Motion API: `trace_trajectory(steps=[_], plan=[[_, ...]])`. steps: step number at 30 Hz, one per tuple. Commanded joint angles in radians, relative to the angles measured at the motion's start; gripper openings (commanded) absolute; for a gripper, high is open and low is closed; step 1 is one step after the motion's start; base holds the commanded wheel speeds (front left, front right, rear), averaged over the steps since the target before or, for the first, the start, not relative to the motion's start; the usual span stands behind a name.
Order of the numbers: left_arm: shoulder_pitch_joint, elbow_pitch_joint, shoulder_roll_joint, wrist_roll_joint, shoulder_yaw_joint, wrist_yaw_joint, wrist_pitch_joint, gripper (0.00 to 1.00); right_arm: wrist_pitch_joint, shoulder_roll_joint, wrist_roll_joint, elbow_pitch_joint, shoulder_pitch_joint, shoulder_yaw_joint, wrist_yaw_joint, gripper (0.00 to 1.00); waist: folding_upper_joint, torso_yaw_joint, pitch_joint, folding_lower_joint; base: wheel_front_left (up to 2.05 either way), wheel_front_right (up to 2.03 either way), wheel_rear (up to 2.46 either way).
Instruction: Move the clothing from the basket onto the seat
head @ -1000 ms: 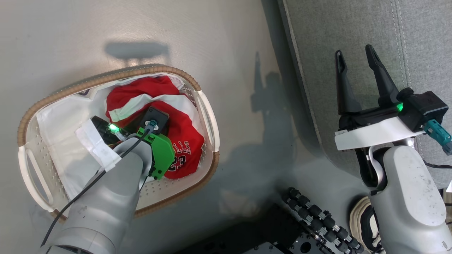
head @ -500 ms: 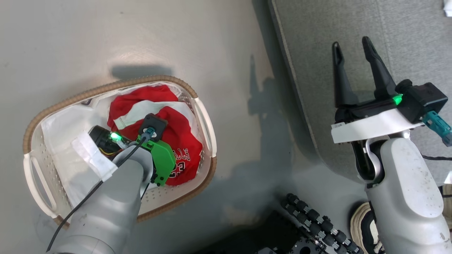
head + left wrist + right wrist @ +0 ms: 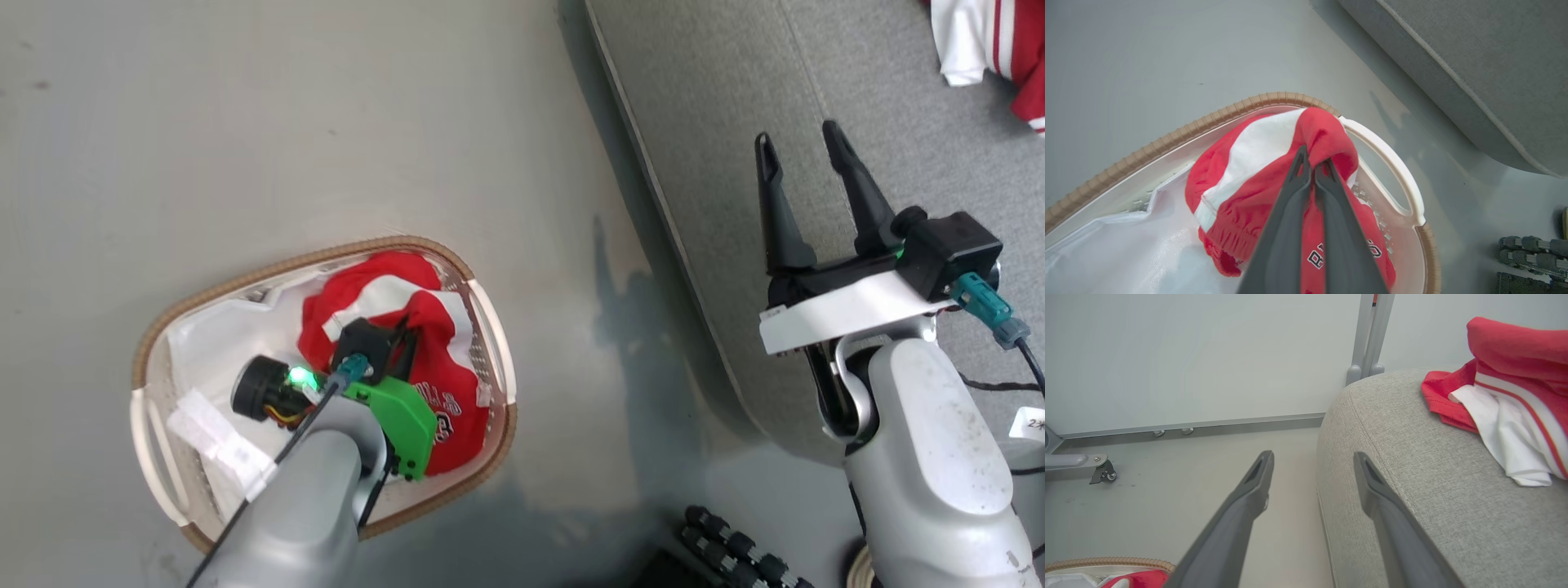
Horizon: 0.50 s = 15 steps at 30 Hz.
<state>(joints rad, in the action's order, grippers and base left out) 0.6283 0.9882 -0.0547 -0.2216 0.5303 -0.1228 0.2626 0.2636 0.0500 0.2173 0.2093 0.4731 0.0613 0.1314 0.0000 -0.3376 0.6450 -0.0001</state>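
The white basket [image 3: 486,312] with a brown woven rim [image 3: 1167,137] stands on the floor at the lower left. Red clothing [image 3: 371,290] with a white stripe [image 3: 1257,143] lies bunched in it, on a red jersey with black and white letters [image 3: 1374,250]. My left gripper [image 3: 404,325] reaches down into the basket and is shut on a raised fold of the red garment [image 3: 1312,163]. My right gripper [image 3: 796,139] hangs open over the edge of the grey seat [image 3: 718,98], nothing between its fingers [image 3: 1312,457]. Another red and white garment [image 3: 1506,400] lies on the seat [image 3: 1433,477] at the far right [image 3: 992,45].
A white liner sheet [image 3: 1106,253] covers the basket's left half [image 3: 212,343]. Black rollers of my base [image 3: 735,547] sit at the bottom edge. In the right wrist view a pale wall, a grey post [image 3: 1372,335] and a caster leg [image 3: 1102,471] stand beyond the floor.
The left gripper has shut on the red garment and a fold of it has gathered between the fingers. The head view has shifted, bringing the garment on the seat into sight.
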Motion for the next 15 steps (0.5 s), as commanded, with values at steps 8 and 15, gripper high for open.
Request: trace_trajectory(steps=[8,15], plan=[[-0.159,-0.157,0.003,-0.007,-0.016,0.001,0.003,0.00,0.001,0.004,-0.008,0.026,-0.097,-0.015,-0.001,1.00,0.0000,0.141,-0.243,0.0001,0.00,0.00,0.00],[-0.250,-0.301,0.004,-0.005,-0.044,-0.004,0.003,0.00,0.001,0.005,-0.023,0.048,-0.170,-0.034,-0.001,1.00,0.0000,0.193,-0.345,0.0001,0.00,0.00,0.00]])
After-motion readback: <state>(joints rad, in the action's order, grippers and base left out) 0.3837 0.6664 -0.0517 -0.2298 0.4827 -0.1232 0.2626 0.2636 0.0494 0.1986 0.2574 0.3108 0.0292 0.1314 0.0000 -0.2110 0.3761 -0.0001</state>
